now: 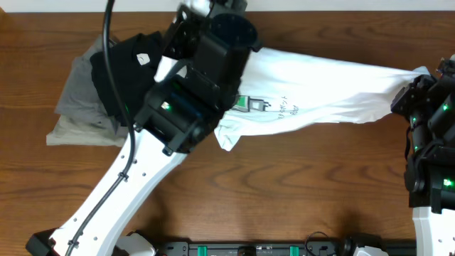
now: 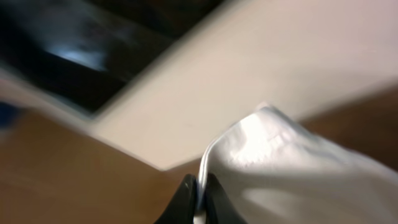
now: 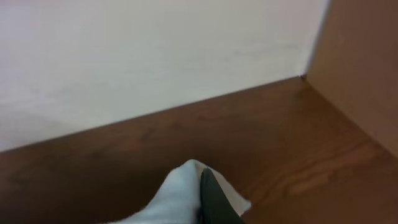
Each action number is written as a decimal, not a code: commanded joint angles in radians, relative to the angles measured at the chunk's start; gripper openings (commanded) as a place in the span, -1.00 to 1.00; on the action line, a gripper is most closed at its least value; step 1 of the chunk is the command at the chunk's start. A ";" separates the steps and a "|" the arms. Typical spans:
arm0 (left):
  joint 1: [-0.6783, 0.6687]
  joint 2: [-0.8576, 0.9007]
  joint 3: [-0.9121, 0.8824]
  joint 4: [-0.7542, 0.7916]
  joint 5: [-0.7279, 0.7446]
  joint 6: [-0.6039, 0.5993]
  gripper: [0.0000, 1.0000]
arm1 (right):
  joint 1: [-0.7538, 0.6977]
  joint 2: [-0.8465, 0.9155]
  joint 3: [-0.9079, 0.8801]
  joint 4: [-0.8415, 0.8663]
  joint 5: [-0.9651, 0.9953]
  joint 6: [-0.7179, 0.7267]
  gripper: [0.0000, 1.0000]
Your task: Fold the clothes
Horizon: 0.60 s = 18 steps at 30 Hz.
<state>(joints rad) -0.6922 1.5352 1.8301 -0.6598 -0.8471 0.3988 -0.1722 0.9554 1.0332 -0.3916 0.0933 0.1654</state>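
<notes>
A white T-shirt (image 1: pixel 334 85), marked with a small green square graphic (image 1: pixel 245 104) and grey lettering (image 1: pixel 286 110), was held up above a brown wood-grain tabletop (image 1: pixel 298 192). A black garment (image 1: pixel 124 75) and grey garments (image 1: pixel 75 114) were shown alongside. The left arm (image 1: pixel 106 206) was finished in white and black.

This was a robotics lab; white robot arms (image 1: pixel 121 192) stood at a wooden table (image 1: pixel 298 185). A bare wall (image 3: pixel 124 62) backed it.
</notes>
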 commanded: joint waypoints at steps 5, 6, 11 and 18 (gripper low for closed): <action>0.115 -0.075 0.018 -0.237 0.669 -0.171 -0.88 | -0.014 0.003 0.014 -0.066 -0.052 0.035 -0.91; 0.135 -0.086 0.018 -0.274 0.739 -0.167 -0.88 | -0.014 0.008 0.014 -0.069 -0.074 0.050 -0.91; 0.241 -0.143 0.022 -0.364 0.858 -0.120 -0.88 | -0.019 0.046 0.029 -0.005 -0.122 0.058 -0.93; 0.356 -0.215 0.248 -0.342 0.955 -0.129 -0.88 | -0.077 0.090 0.283 0.051 -0.174 0.058 -0.97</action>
<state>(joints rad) -0.3599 1.3769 1.9701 -1.0145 0.0090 0.2684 -0.2268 1.0595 1.1858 -0.3553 -0.0525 0.2062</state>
